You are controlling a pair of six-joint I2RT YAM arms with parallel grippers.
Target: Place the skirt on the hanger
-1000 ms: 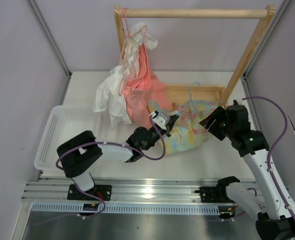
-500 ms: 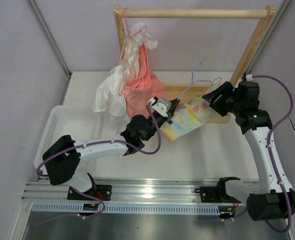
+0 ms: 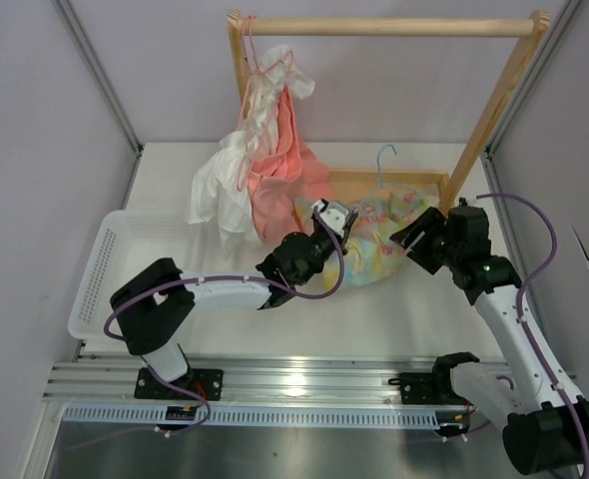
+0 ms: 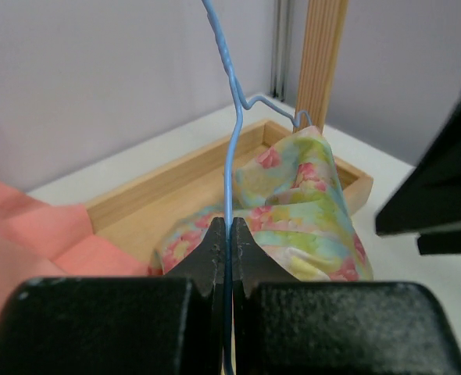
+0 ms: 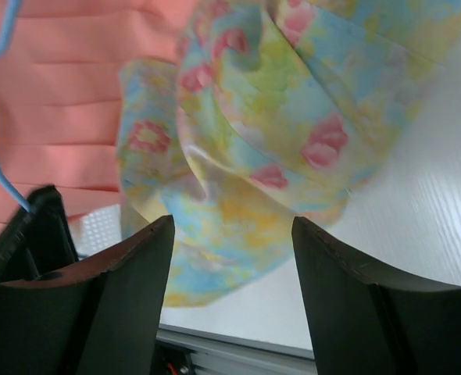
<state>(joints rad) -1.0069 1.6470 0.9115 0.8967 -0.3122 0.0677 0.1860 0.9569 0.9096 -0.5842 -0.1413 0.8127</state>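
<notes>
By the rack base [image 3: 414,178], left jaws clamped on hanger [image 4: 230,180], right jaws apart near skirt [image 5: 277,117]

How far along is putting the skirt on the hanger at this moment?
Done: the left tool is shut on the hanger, holding its wire upright. In hand: the right tool points open at the skirt, gripping nothing. Left: the skirt hangs bunched from the hanger by the wooden rack base; one hanger shoulder meets its top edge, but it is not spread on the frame.
</notes>
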